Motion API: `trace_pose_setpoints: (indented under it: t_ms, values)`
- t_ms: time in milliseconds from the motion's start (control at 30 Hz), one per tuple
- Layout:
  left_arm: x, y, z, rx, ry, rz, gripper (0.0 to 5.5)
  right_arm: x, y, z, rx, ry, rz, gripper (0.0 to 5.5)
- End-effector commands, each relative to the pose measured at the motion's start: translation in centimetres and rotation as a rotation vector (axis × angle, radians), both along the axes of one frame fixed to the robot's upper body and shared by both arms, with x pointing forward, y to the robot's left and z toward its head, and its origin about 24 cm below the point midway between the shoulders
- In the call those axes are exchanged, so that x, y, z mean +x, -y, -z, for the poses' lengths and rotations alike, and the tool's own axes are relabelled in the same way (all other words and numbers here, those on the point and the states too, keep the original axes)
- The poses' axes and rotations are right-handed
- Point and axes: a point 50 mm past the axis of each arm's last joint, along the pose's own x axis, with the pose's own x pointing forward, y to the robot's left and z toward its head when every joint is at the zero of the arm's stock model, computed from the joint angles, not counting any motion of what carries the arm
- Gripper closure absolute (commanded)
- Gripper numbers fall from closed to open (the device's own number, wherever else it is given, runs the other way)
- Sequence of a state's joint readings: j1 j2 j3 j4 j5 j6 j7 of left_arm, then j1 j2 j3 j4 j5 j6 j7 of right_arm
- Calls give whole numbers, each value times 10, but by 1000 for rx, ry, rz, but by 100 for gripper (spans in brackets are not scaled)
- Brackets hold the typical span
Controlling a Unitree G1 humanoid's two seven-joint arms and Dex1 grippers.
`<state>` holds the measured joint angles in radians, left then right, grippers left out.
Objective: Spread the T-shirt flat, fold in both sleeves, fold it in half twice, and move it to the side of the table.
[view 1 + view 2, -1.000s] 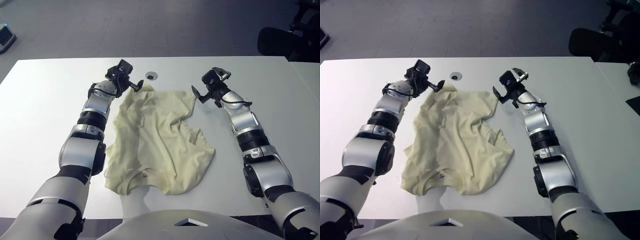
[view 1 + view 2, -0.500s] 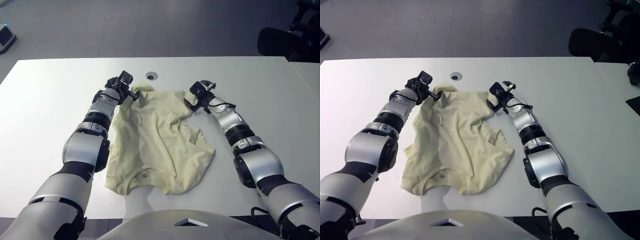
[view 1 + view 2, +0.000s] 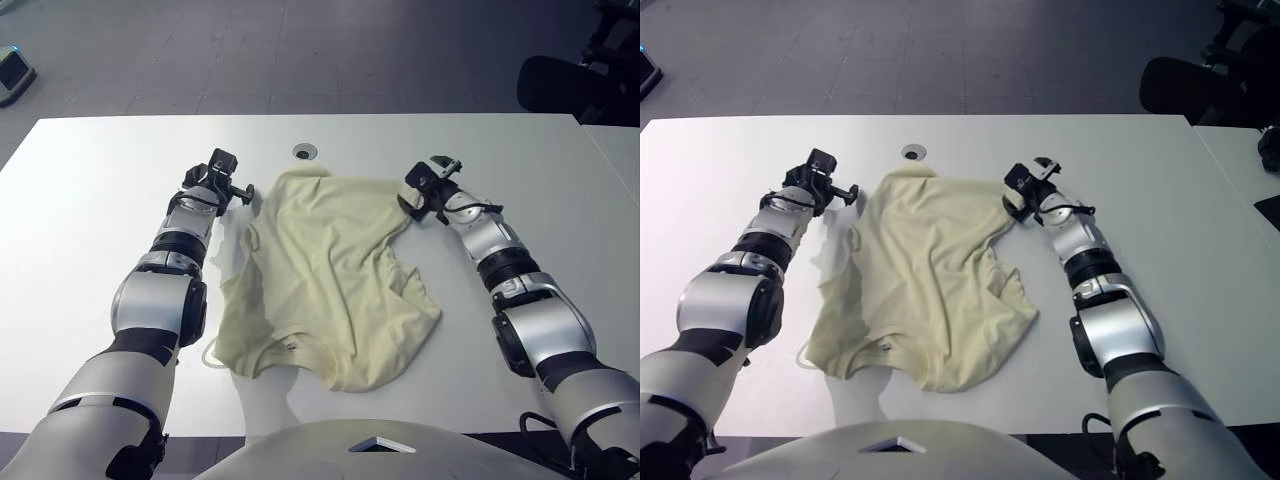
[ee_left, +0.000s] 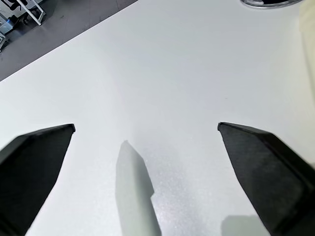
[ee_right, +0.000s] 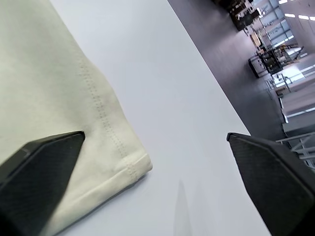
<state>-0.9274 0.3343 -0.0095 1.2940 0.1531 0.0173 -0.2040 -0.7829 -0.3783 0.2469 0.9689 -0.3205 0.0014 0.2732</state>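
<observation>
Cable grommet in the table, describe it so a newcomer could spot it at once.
Start at the white table, where a pale yellow T-shirt lies rumpled in the middle. Just past the shirt's far edge sits the cable grommet: a small grey ring set in the tabletop, the only round thing on it.

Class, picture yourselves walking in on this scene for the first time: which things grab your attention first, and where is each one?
A pale yellow T-shirt lies rumpled in the middle of the white table, with its collar toward the robot. The left gripper hovers open above bare table just beside the shirt's far left corner. The right gripper is open over the far right hem corner.
</observation>
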Motion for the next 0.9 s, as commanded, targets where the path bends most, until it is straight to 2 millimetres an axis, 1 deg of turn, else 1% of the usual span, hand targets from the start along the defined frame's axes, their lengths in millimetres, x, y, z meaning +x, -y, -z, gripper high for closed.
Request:
trace_pose_setpoints:
  t_ms: [33,200,233,267,333,400,567,667,733,800,900]
  values:
    - [2,8,-2,-76,13,19,10,-5,4,13,20,-59,35,12]
    - [20,33,-44,-238,189,124,10,-5,2,13,31,-53,32,12]
    - [22,38,-49,-246,204,146,10,-5,2,13,31,-53,31,12]
    - [22,42,-50,-233,193,170,10,-5,1,14,32,-54,28,12]
    - [20,51,-40,-175,128,225,10,-6,-2,15,35,-55,21,12]
    - [15,56,-24,-105,59,258,10,-6,-5,15,38,-56,11,12]
    - [2,54,6,-11,-39,233,10,-5,-12,15,44,-56,-13,12]
    - [-7,48,25,15,-85,162,10,-6,-16,15,45,-58,-33,12]
    - [-11,41,33,23,-104,119,10,-6,-17,16,42,-62,-41,12]
    - [-16,35,39,22,-125,86,10,-8,-12,19,16,-80,-33,12]
    - [-20,25,44,-41,-147,17,10,-13,4,29,-53,-128,2,12]
